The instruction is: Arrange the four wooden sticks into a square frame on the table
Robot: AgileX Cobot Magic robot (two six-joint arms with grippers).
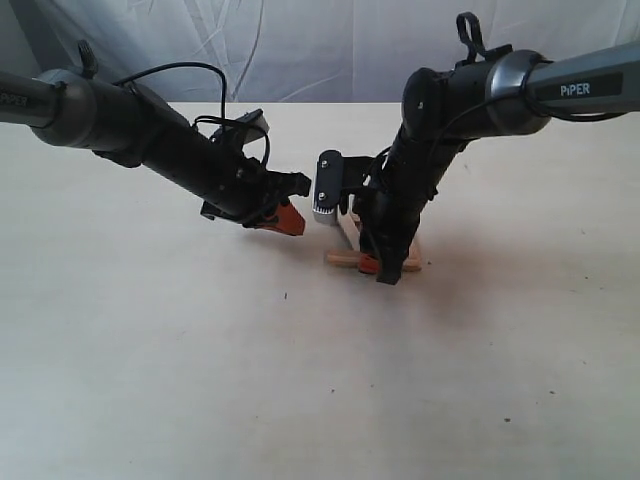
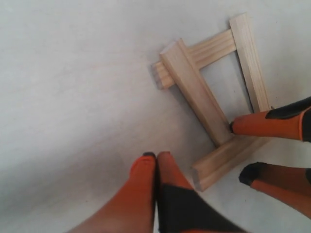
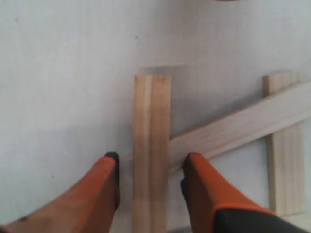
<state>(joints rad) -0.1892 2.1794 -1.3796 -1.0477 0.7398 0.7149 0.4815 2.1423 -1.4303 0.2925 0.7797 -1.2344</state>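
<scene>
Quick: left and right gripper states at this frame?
Left gripper: shut, holding nothing.
Right gripper: open, jaws straddling a wooden stick, not gripping it.

Exterior view: right arm blocks most of the square frame. Only the two ends of the nearest stick and parts of both side sticks show. Corner overlaps unreadable there.

Left wrist view: right tool cut off by the picture edge. One of its fingers covers the end of the outer stick.

Right wrist view: straddled stick and slanted stick both run out of the picture.

Holes in the sticks: too small to tell.
</scene>
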